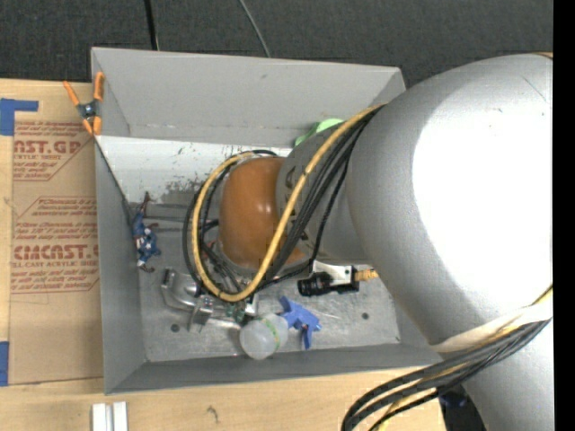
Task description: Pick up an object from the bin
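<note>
End effector (199, 309) sits low over the bin (252, 88) floor, lower left of frame. Can't tell whether it's spread or pressed together. Nearest things are a white cap (263, 338) and a blue clip (299, 320), just right of it. A black cylinder (328, 283) lies further right, and a small blue item (142, 241) is at the left wall.

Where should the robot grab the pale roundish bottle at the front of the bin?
Probably across the pale bottle, at its rounded middle, coming down from above: it lies low near the front wall, and a blue plastic piece crowds it on the view's right.
</note>
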`<action>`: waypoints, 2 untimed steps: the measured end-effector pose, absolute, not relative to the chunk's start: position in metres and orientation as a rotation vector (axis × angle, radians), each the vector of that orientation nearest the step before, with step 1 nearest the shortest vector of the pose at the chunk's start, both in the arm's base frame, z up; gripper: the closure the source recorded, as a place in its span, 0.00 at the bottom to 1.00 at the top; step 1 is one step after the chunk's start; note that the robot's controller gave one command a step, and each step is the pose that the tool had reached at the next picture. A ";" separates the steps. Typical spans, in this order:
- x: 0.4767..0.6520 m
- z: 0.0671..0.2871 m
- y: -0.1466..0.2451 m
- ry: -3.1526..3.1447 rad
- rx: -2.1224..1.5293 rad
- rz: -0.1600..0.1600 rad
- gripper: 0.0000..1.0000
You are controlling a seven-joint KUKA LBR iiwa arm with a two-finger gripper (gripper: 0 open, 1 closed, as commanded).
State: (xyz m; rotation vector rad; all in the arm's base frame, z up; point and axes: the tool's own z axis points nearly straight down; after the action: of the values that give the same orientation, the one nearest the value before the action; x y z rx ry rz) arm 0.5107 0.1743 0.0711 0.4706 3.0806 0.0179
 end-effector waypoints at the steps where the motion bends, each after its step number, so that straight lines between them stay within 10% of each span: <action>1: 0.509 0.072 0.174 3.077 0.501 0.017 1.00; 2: 0.509 0.074 0.174 3.083 0.516 0.012 1.00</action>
State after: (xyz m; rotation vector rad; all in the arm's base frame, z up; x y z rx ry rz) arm 0.5091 0.1739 0.0736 0.5157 3.0828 0.0121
